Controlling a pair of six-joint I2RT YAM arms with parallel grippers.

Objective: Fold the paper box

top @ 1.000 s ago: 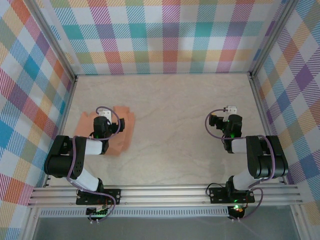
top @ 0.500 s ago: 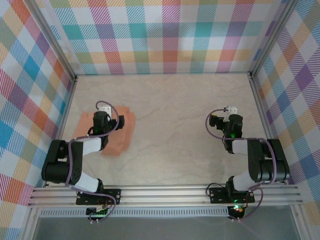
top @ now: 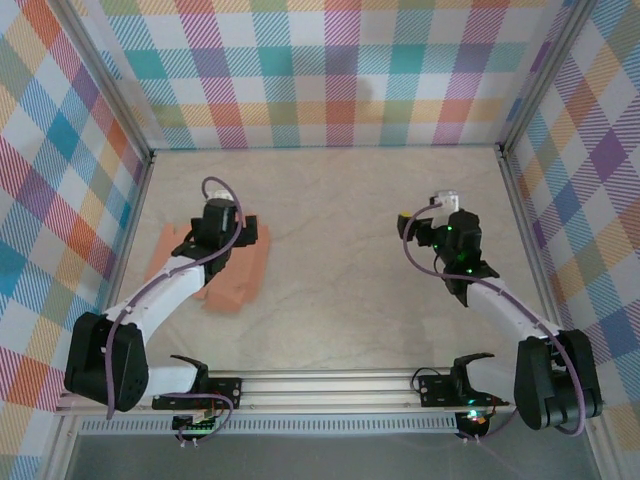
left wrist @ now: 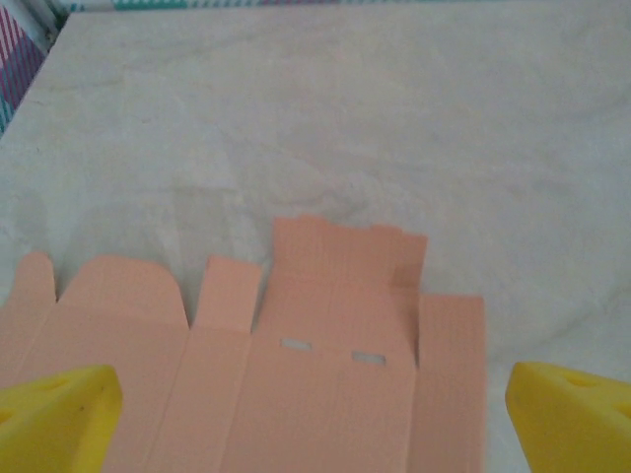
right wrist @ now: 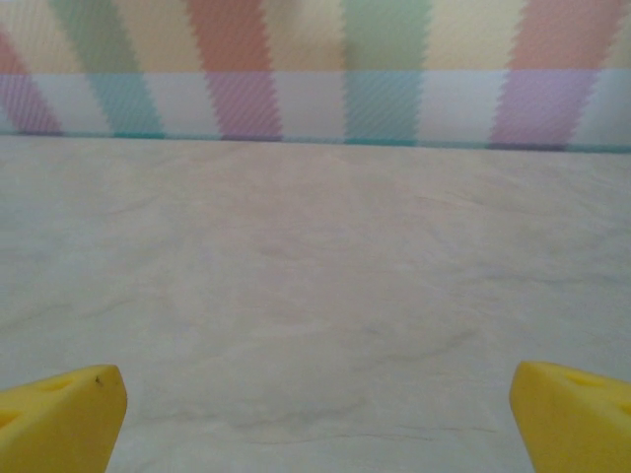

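The paper box [top: 240, 285] lies as a flat salmon-orange cut-out sheet on the left side of the table. In the left wrist view the paper box [left wrist: 325, 374] shows several flaps pointing away and two small slots. My left gripper [top: 218, 228] hovers over the sheet, its arm covering the sheet's middle. The left gripper [left wrist: 315, 419] is open, its yellow fingertips [left wrist: 59, 414] wide apart with nothing between them. My right gripper [top: 445, 215] hangs over bare table on the right. The right gripper [right wrist: 315, 419] is open and empty, with its yellow fingertips [right wrist: 64, 409] spread.
Plaid walls [top: 330, 80] close in the table at the back and both sides, with metal posts [top: 120, 130] at the corners. The back wall [right wrist: 315, 69] rises ahead of the right gripper. An aluminium rail [top: 330, 385] runs along the near edge.
Both arms have stretched out toward the back. The left gripper has risen higher over the paper box. The right gripper has shifted slightly left and back. Both stayed open.
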